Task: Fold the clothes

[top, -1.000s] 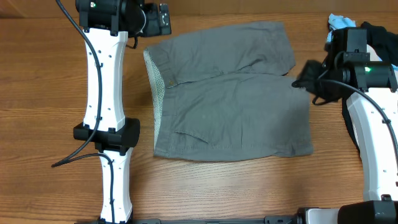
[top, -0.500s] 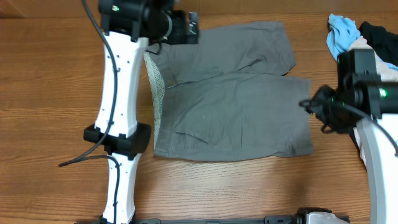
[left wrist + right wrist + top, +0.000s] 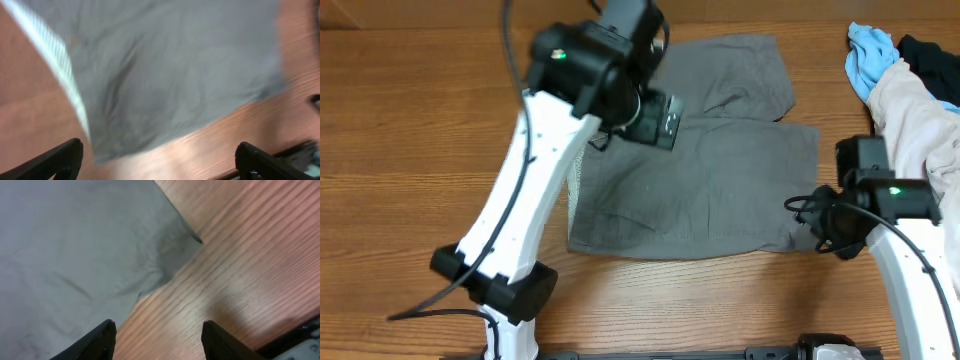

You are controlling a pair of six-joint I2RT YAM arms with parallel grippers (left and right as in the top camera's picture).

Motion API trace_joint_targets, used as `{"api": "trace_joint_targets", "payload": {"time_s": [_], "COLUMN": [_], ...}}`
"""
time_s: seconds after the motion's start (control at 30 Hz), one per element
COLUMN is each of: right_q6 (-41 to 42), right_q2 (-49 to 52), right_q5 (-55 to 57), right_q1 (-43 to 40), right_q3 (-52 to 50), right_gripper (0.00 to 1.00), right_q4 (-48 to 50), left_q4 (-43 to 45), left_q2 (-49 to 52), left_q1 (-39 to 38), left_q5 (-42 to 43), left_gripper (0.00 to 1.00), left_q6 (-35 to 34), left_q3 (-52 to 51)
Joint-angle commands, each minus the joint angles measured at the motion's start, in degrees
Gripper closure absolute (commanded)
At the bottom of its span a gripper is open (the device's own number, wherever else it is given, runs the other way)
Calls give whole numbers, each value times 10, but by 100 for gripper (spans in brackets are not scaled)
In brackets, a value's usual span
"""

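Note:
The clothes are gray shorts [image 3: 720, 170] that lie flat in the middle of the wooden table, with the pale waistband lining [image 3: 60, 75] on the left. My left gripper [image 3: 160, 162] hovers over the upper left part of the shorts, its jaws wide open and empty; that view is blurred by motion. The left arm [image 3: 590, 70] hides part of the waistband from above. My right gripper [image 3: 810, 220] stands open over bare wood beside the lower right hem corner [image 3: 185, 230], with nothing between its fingers [image 3: 100, 340].
A whitish-pink garment [image 3: 910, 110], a light-blue cloth [image 3: 868, 55] and a dark garment [image 3: 932, 55] are piled at the far right. The right arm's base stands in the lower right corner.
My left arm swung right and back toward me, from the shorts' top left corner to over them. My right gripper moved down the right edge to the lower hem corner and opened wider.

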Motion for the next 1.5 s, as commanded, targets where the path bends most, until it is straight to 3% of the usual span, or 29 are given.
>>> {"api": "trace_joint_targets", "payload": {"time_s": [0.0,0.13,0.33,0.53,0.7,0.87,1.07,1.47], "right_q6": [27,27,-8,-10,-53,-53,-49,-49], "right_q2": [2,12,52,85,93,93,93,93], "right_q5": [10,7,-36,-39,-87,-87,-91,-96], "right_q1": [-27,-76,-136,-138,-138,-138,-138,-138], "right_q3": [-52,-107,-140,-140,-140,-140,-140,-140], "right_gripper": [41,42,43,39,29,22,21,15], "right_q4": [35,91,157,186,187,187,187,188], "left_q4": [-2,-2,-1,-2,-2,-2,-1,141], "left_q2": [-11,-36,-86,-113,-146,-209,-231,-230], "left_q1": [3,4,4,2,-5,-32,-60,-61], "left_q5": [-88,-150,-153,-152,-117,-146,-162,-151], "left_gripper": [0,0,0,0,0,0,0,0], "left_q6": [-51,-103,-148,-155,-150,-211,-292,-311], "left_q3": [-73,-114,-117,-117,-149,-220,-298,-503]}}
